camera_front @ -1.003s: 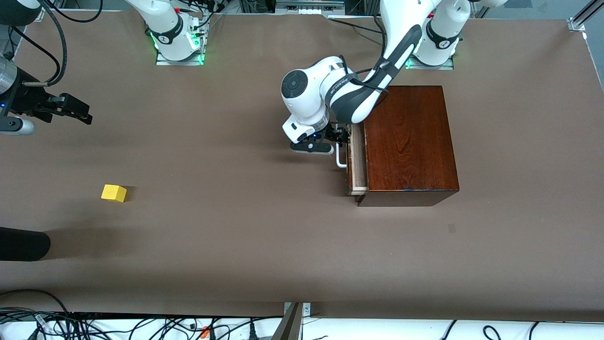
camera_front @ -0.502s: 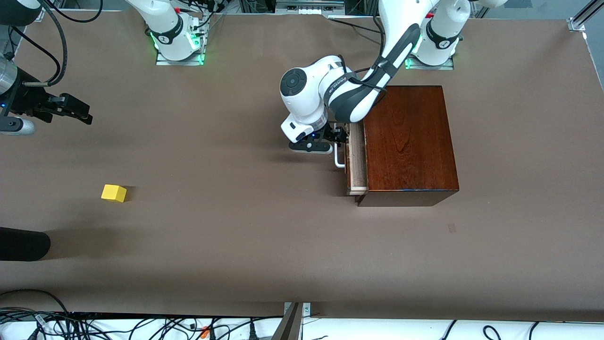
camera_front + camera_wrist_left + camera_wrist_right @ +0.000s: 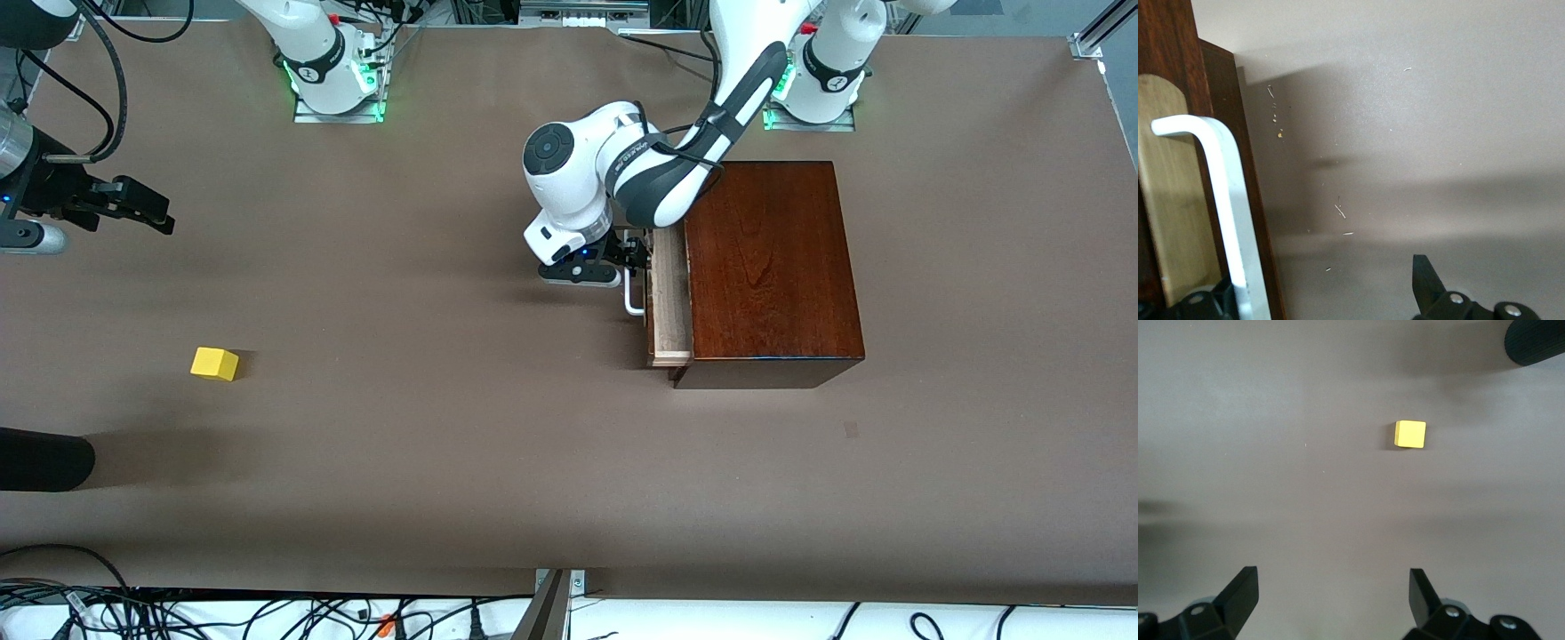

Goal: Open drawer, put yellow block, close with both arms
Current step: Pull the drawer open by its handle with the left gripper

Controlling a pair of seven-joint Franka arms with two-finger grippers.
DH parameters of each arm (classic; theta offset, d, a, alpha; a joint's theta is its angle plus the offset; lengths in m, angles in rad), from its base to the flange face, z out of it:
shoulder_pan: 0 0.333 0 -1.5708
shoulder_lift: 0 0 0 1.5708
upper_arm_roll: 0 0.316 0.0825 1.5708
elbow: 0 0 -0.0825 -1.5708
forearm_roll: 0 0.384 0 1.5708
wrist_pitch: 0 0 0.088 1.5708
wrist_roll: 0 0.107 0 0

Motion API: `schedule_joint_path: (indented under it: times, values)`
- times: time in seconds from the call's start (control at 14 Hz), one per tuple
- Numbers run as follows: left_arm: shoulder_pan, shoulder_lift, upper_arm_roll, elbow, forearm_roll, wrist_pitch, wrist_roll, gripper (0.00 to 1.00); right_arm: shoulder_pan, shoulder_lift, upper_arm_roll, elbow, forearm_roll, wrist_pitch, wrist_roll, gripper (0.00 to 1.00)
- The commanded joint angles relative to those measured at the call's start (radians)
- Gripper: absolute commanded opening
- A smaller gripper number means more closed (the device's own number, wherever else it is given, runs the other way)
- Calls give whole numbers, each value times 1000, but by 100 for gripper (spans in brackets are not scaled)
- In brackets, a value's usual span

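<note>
Drawer pulled partly out of the wooden box, with the left gripper set at its white handle

In the left wrist view the fingers are spread, the handle lying between them with one finger well clear of it. The right gripper is held released over the table at the right arm's end, and the yellow block is seen on the table nearer the front camera, well apart from the drawer
</note>
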Motion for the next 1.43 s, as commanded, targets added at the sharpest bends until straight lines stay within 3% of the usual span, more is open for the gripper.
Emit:
schedule_joint_path:
  times: [0.0,0.79,0.93,1.15,1.36]
  values:
    - [-46,63,-29,68,-31,85,-48,100,-13,10,14,20,0,-4,11,100]
    - [-54,66,-22,120,-24,81,-46,100,-28,16,2,23,-12,1,-25,100]
    - [-52,58,-19,120,-19,71,-42,100,-45,52,-45,40,-8,6,-99,100]
    - [-51,49,-17,129,40,-13,-35,100,-46,160,-120,156,-6,6,-194,100]
    - [-52,38,-31,190,88,-149,-32,100,-48,260,-142,221,-3,18,-257,100]
